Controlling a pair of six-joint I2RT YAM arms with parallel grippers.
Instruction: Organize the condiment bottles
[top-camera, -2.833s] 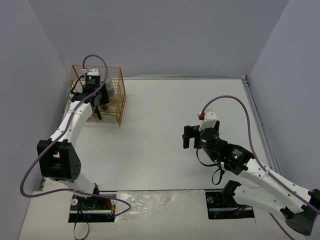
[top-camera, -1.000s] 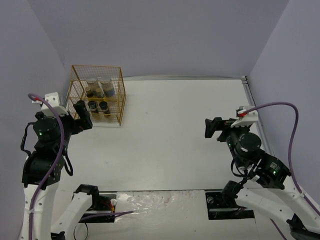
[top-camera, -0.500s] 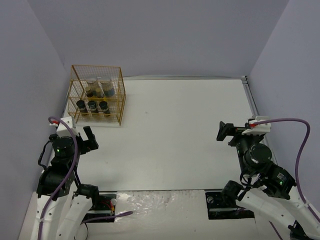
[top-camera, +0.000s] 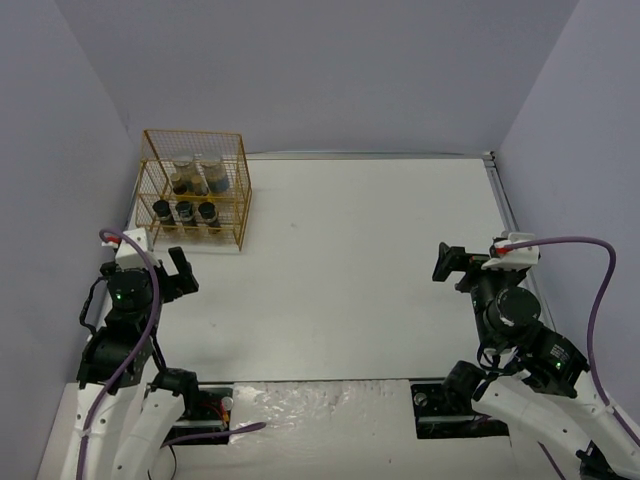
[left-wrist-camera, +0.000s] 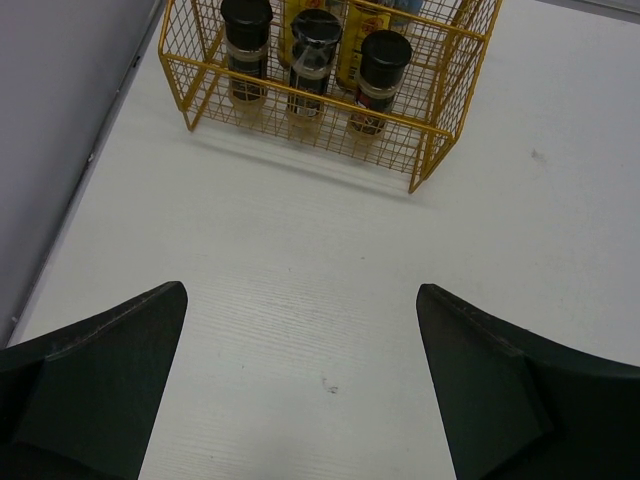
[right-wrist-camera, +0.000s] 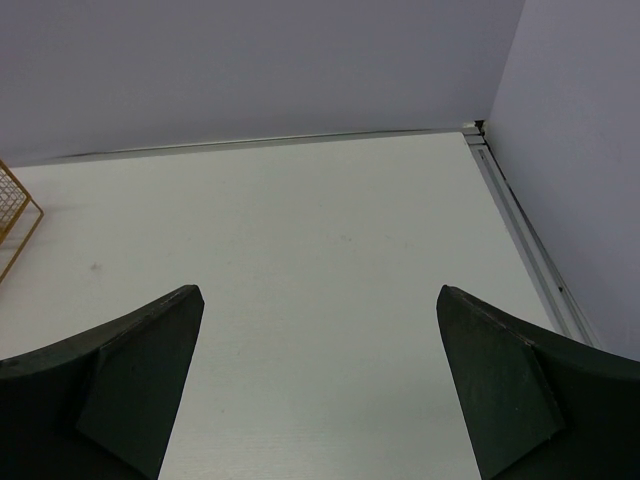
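Left gripper hangs with its jaws spread wide and nothing between them, well up by the near-left edge of the white table and facing the gold wire rack. The right gripper is likewise spread and empty, well apart from the rack. Neither carries anything, I judge, because all the condiment bottles stand inside the rack at the far-left corner, sorted by kind. Counted: three black-lidded jars upright in a row on the lower front shelf, two pale blue-labelled jars on the upper tier, and two yellow-labelled bottles glimpsed behind the dark jars, partly hidden.
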